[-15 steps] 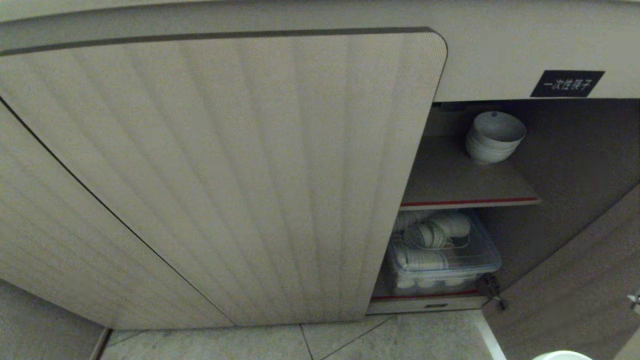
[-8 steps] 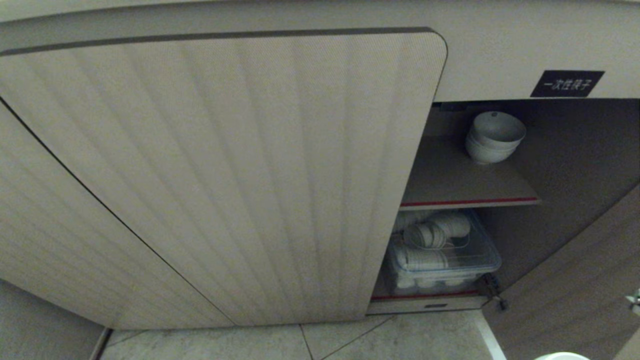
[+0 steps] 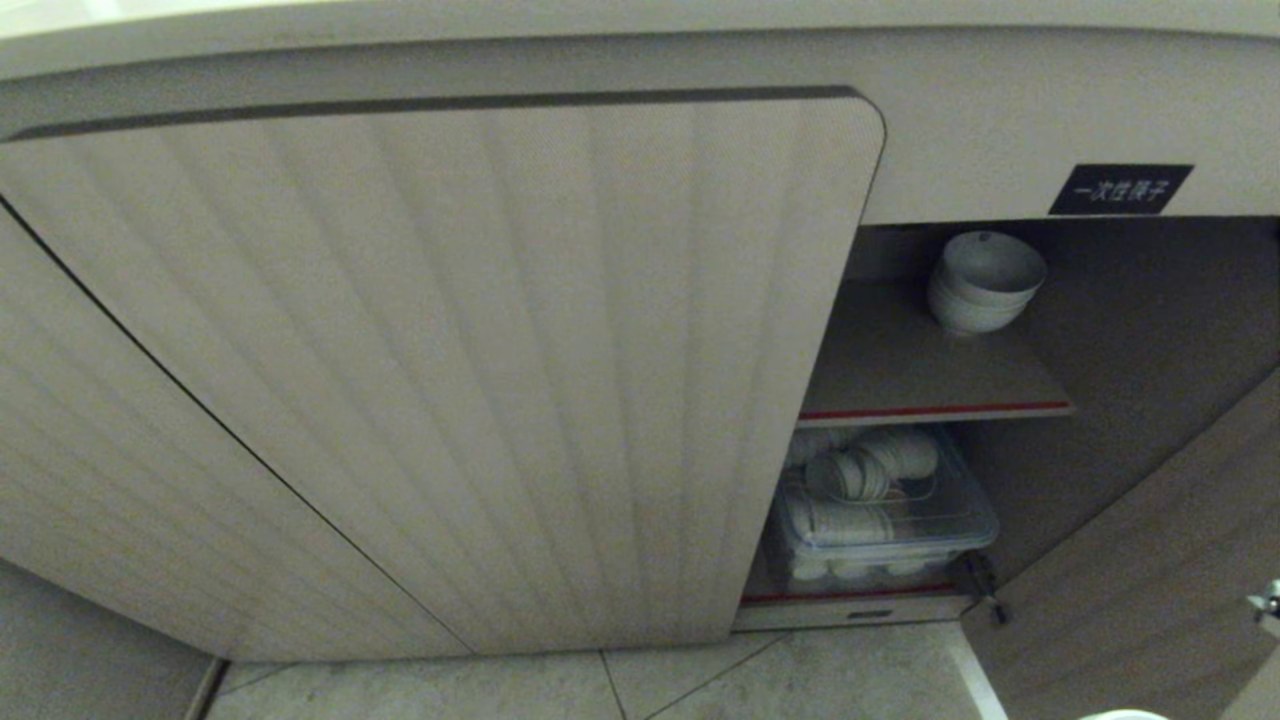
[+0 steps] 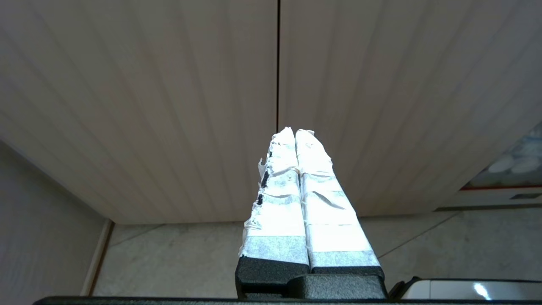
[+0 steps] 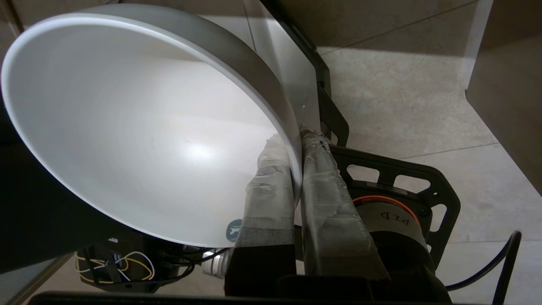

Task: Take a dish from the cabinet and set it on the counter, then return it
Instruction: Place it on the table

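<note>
Right gripper (image 5: 295, 146): clamped across the rim of the dish (image 5: 139, 127), one taped finger inside the wall and one outside; low at the robot's right, over the floor tiles (image 5: 402, 97).
Dish: plain glossy white bowl, deep-sided, empty, tilted on edge in the grip; only a sliver of its rim shows at the bottom of the head view.
Left gripper (image 4: 295, 132): taped fingers pressed together, holding nothing, parked facing the ribbed doors (image 4: 169, 106).
Step in hand, by judgement: carrying the bowl up toward the counter (image 3: 620, 20); a thin rim pinch can slip, so a slow lift with the bowl levelled before it meets the surface seems wise.
Cabinet (image 3: 1000, 330): open at right; stacked white bowls (image 3: 985, 280) on the red-edged shelf (image 3: 930, 410), clear bin (image 3: 885, 520) of dishes below, black label (image 3: 1120, 188) above.
</note>
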{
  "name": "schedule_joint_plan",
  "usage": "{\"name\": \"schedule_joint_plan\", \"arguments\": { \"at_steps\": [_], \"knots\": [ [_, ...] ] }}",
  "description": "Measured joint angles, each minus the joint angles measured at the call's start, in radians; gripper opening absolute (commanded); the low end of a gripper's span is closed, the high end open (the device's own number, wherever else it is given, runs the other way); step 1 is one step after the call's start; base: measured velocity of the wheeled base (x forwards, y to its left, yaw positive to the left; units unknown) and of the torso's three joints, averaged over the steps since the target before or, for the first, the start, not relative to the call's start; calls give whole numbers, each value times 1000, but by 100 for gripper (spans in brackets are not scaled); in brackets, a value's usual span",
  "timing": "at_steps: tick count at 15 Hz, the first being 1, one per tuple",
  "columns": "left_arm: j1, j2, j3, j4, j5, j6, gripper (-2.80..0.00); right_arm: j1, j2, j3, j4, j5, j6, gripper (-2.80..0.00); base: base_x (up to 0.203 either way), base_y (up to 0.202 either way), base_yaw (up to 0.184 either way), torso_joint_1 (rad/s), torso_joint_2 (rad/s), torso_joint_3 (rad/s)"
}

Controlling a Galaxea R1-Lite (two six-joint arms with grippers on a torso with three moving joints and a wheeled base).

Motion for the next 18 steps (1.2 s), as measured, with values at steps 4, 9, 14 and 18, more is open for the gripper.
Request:
{"name": "schedule_joint_plan", "arguments": {
  "at_steps": [4, 9, 14, 18],
  "knots": [
    [-1, 0, 0, 0, -1, 0, -280, 3, 1, 0, -1, 0, 0, -280, 0, 0, 0, 154, -438, -291],
    [-1, 0, 0, 1, 0, 0, -280, 4, 2, -2, -1, 0, 0, -280, 0, 0, 0, 184, -488, -287],
    [0, 0, 0, 1, 0, 0, -280, 4, 2, -15, 0, 2, -2, -280, 0, 0, 0, 201, -486, -281],
    [-1, 0, 0, 1, 0, 0, -280, 5, 3, -17, 1, 3, -34, -280, 0, 0, 0, 223, -496, -279]
  ]
}}
